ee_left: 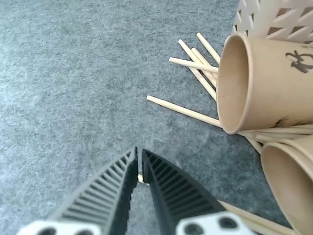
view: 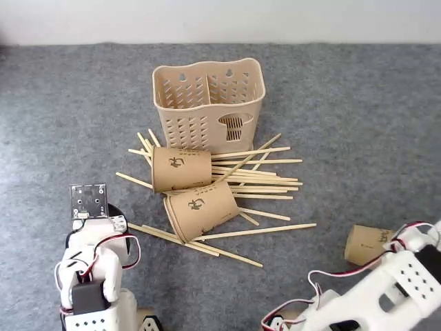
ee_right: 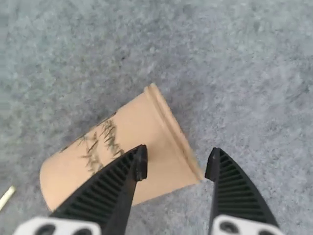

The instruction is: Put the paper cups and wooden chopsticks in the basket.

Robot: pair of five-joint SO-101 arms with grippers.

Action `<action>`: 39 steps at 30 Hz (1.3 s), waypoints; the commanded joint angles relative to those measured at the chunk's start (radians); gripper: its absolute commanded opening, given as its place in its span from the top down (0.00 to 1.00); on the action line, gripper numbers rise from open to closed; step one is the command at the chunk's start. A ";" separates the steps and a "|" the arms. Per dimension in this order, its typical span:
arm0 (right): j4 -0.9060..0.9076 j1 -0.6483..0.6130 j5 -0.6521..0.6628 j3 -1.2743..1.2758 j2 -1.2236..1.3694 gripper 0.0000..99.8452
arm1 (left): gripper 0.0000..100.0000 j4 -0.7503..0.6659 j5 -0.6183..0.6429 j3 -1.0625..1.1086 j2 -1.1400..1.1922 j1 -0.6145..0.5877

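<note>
Carpet, sideways cup, rim toward right gripper

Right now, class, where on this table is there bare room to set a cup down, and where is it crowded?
Free: the carpet left of the basket, and the wide patch right of it, beyond the lone cup. Crowded: in front of the basket, where two cups lie on the spread chopsticks.
</note>
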 commanded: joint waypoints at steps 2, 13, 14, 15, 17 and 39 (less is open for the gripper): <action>0.113 -0.084 0.012 -0.031 0.007 0.87 | 0.98 -0.020 0.006 -0.004 -0.011 -0.006; 0.237 -0.222 0.012 -0.127 0.004 0.99 | 0.98 -0.018 0.006 -0.004 -0.011 -0.006; 0.234 -0.234 0.012 -0.127 0.004 0.99 | 0.98 -0.018 0.006 -0.004 -0.011 -0.006; 0.232 -0.246 0.012 -0.127 0.002 0.99 | 0.98 -0.018 0.006 -0.004 -0.011 -0.006; 0.231 -0.277 0.012 -0.129 0.002 0.99 | 0.98 -0.018 0.006 -0.004 -0.011 -0.006; 0.444 -0.498 0.542 -0.437 0.002 0.99 | 0.98 -0.020 0.006 -0.004 -0.011 -0.006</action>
